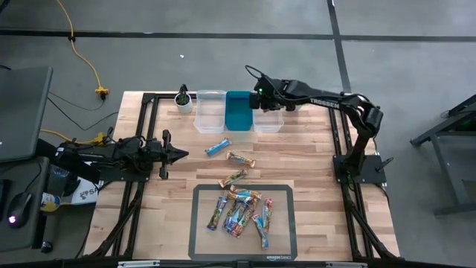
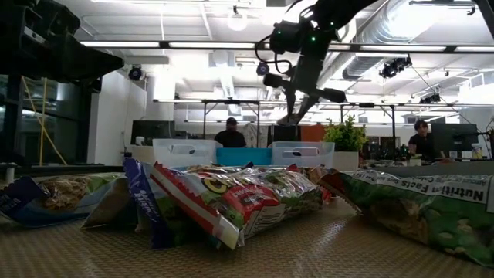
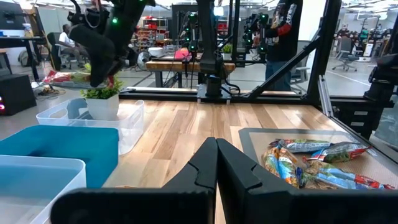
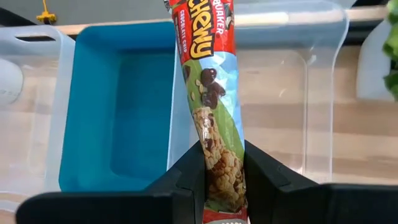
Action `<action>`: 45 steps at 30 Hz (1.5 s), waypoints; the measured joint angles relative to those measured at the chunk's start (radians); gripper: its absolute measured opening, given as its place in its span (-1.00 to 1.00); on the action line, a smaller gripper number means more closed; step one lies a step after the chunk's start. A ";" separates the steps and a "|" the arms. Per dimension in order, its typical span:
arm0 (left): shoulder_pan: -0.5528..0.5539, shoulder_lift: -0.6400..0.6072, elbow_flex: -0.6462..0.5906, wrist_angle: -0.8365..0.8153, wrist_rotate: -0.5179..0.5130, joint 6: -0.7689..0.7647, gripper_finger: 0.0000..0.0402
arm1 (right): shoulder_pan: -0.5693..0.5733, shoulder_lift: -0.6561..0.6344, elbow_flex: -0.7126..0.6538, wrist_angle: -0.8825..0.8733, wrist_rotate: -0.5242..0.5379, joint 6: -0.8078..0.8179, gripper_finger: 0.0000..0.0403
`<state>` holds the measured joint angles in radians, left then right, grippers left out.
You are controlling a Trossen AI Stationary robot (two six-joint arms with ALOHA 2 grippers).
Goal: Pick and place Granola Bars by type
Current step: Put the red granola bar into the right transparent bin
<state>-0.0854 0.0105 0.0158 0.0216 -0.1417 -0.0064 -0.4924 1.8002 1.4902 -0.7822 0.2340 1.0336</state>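
Note:
My right gripper (image 4: pixel 222 155) is shut on one Granola Bar (image 4: pixel 208 81), red at its free end with a blue and green wrapper. It holds the bar in the air over the far bins, above the wall between the blue bin (image 1: pixel 239 110) and the right clear bin (image 1: pixel 268 120). More Granola Bars lie heaped on the dark mat (image 1: pixel 201 238), and three lie loose on the wood (image 1: pixel 218 147) (image 1: pixel 241 159) (image 1: pixel 233 179). My left gripper (image 1: pixel 178 154) waits shut at the table's left, pointing level, touching nothing. My right gripper pinches the bar between its two fingers across its width, near one end. The fingers slant down from the table's right, and the bar lies roughly level across their line. It is lifted clear of the bins.
A second clear bin (image 1: pixel 210 110) stands left of the blue one, and a small potted plant (image 1: pixel 182 99) stands at the far left of the row. The three loose Granola Bars lie between the bins and the mat. People sit at desks in the room beyond.

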 joint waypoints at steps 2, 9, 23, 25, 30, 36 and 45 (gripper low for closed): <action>0.000 0.000 0.000 0.000 0.000 0.000 -1.00 | 0.007 0.006 0.000 -0.010 -0.005 0.010 -0.65; 0.000 0.000 0.000 0.000 0.000 0.000 -1.00 | 0.017 0.033 0.000 -0.025 -0.027 0.024 -0.65; 0.000 0.000 0.000 0.000 0.001 0.000 -1.00 | -0.009 0.101 0.000 -0.044 -0.114 0.037 -0.65; 0.000 0.000 0.000 0.000 0.001 0.000 -1.00 | -0.022 0.110 0.000 -0.043 -0.121 0.035 -0.65; 0.000 0.000 0.000 0.000 0.001 0.000 -1.00 | -0.044 0.134 0.000 -0.037 -0.132 0.023 -0.65; 0.000 0.000 0.000 0.000 0.002 0.000 -1.00 | -0.063 0.171 0.000 -0.009 -0.152 0.004 -0.65; 0.000 0.000 0.000 0.000 0.002 0.000 -1.00 | -0.099 0.243 0.000 0.023 -0.292 -0.077 -0.65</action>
<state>-0.0853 0.0108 0.0154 0.0216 -0.1398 -0.0067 -0.5918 2.0433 1.4906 -0.7591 -0.0579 0.9565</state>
